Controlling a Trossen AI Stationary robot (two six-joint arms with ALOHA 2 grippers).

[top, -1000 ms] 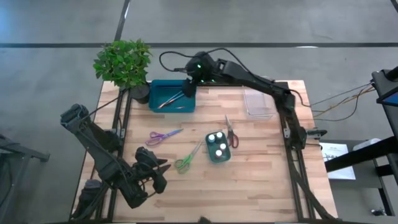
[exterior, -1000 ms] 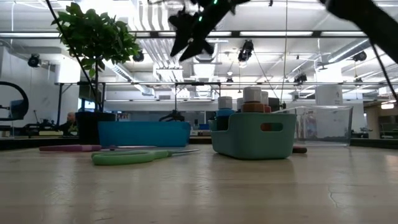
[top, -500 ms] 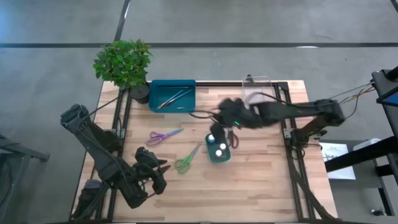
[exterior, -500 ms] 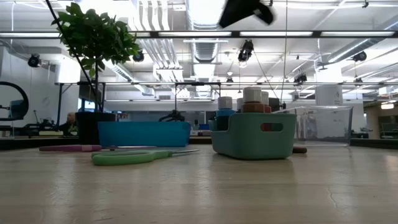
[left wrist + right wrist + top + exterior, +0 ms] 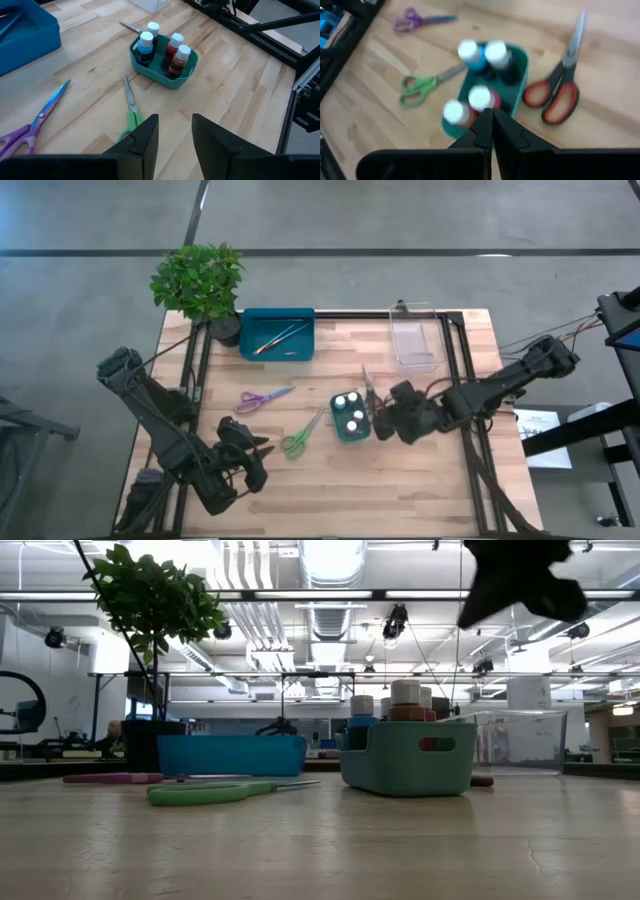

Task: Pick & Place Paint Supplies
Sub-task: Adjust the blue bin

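Right of centre, above the pots.
My right gripper (image 5: 383,423) hangs closed, empty; red scissors (image 5: 559,91) look stiff, slippery — I'd pinch the handles.

The tabletop (image 5: 400,470) is pale wood in jointed strips, matt, with visible grain. The small teal tray (image 5: 150,72) looks like smooth moulded plastic with a soft sheen; its four pots (image 5: 177,41) have white plastic caps. The blue tray (image 5: 278,334) is plastic too, and the clear box (image 5: 416,345) is transparent, glossy plastic. The red-handled scissors (image 5: 560,87) have bright metal blades and shiny plastic loops — likewise the green scissors (image 5: 131,107) and the purple scissors (image 5: 262,397). The left gripper (image 5: 175,135) seems matt black, probably plastic.
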